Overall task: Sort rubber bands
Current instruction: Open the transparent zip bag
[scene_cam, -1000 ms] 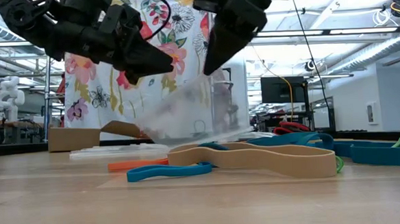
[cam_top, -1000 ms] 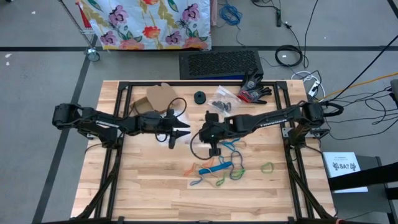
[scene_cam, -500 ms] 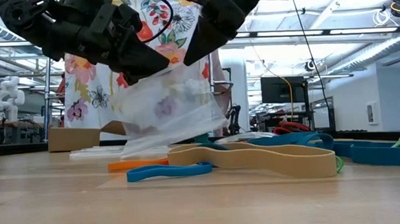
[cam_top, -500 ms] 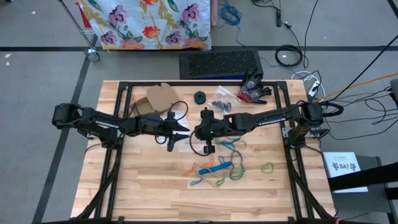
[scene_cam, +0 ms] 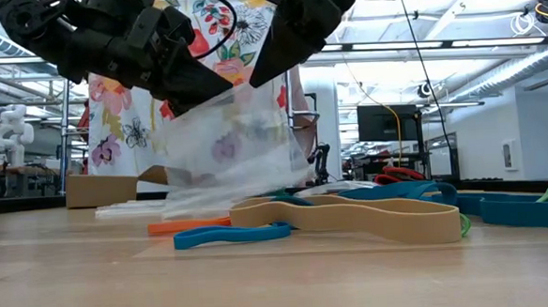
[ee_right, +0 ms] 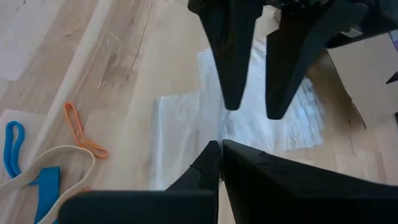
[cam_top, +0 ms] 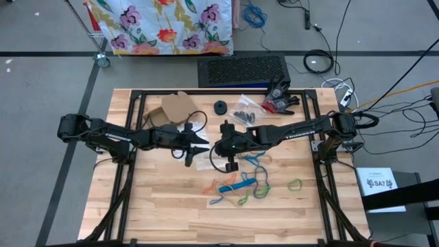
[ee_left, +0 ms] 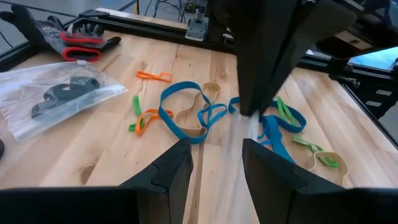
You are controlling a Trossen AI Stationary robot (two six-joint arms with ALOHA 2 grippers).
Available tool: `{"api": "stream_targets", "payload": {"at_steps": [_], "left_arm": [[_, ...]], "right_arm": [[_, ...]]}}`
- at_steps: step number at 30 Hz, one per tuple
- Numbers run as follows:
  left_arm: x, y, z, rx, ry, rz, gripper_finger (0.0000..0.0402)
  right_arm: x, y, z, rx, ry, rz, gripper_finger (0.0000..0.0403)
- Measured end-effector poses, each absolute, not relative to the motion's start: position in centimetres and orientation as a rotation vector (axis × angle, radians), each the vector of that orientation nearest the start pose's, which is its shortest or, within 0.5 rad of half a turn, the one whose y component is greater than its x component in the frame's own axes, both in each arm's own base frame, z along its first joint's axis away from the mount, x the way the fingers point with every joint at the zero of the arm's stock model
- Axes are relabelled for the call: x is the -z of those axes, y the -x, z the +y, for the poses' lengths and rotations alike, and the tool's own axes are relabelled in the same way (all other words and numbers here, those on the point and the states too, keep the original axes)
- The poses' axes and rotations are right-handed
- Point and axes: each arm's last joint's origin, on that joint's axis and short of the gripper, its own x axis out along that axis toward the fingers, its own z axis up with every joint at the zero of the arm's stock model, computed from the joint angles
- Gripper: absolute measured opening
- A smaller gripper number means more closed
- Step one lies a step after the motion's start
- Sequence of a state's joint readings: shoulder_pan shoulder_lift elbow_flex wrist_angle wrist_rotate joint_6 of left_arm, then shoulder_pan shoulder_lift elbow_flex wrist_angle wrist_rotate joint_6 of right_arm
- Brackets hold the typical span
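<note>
Several rubber bands in blue, tan, orange and green lie loose on the wooden table; in the low view a tan one and a blue one show in front. A clear plastic bag hangs over the table's middle. My right gripper is shut on its top. My left gripper stands open just left of it, its fingers close over the bag's upper part. My right gripper pinches the bag's top edge between its two fingers, slanting down from the table's right. The bag hangs slack below the fingers, and its lower end reaches down to about the table top. Whether my left gripper touches the bag, I cannot tell.
At the back of the table lie another clear bag with dark parts, black-and-red gloves, a cardboard piece and a small black round part. A black frame rail runs along the table's sides.
My right gripper has moved only slightly, a little toward the table's left and a little up, beside my left gripper. The bag has come with it: it hung low under the right gripper and now spreads higher between the two grippers' tips.
</note>
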State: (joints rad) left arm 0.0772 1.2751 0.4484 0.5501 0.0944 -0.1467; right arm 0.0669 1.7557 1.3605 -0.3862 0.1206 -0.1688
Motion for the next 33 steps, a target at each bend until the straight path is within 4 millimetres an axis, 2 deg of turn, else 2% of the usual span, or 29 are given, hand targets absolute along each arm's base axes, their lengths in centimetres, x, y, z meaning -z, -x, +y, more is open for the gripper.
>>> {"api": "stream_targets", "payload": {"at_steps": [33], "left_arm": [[-18.79, -24.49, 1.55, 0.006, 0.178, 0.301, 0.0144]], "right_arm": [[-25.74, -38.70, 1.93, 0.004, 0.227, 0.765, 0.0000]]}}
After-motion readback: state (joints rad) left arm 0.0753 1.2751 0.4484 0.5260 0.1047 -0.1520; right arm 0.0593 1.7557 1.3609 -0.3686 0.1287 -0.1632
